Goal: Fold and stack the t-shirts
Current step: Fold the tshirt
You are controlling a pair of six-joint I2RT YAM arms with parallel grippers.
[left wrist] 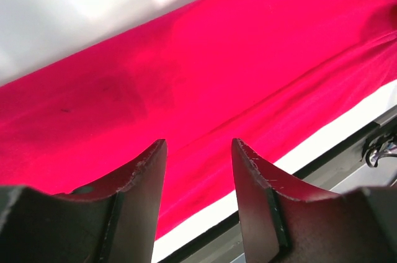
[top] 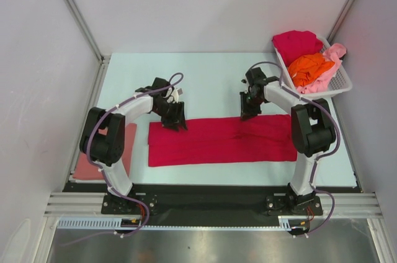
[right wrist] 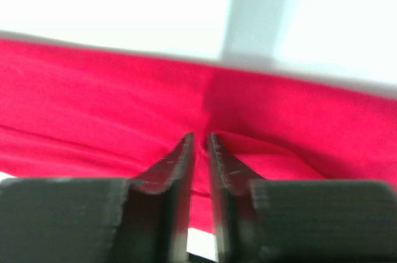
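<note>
My right pincer (right wrist: 200, 142) is slightly open at the far edge of the red shirt (top: 217, 142). My left pincer (left wrist: 198, 151) stands open over it.

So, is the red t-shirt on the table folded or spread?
Partly folded: the crimson red cloth t-shirt lies as a long narrow band, no sleeves showing, not doubled crosswise.

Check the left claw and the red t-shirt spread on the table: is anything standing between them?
Nothing visible does. The left claw hangs open over the red t-shirt, near its far edge; its wrist view shows bare red cloth and white table beyond the fingertips.
</note>
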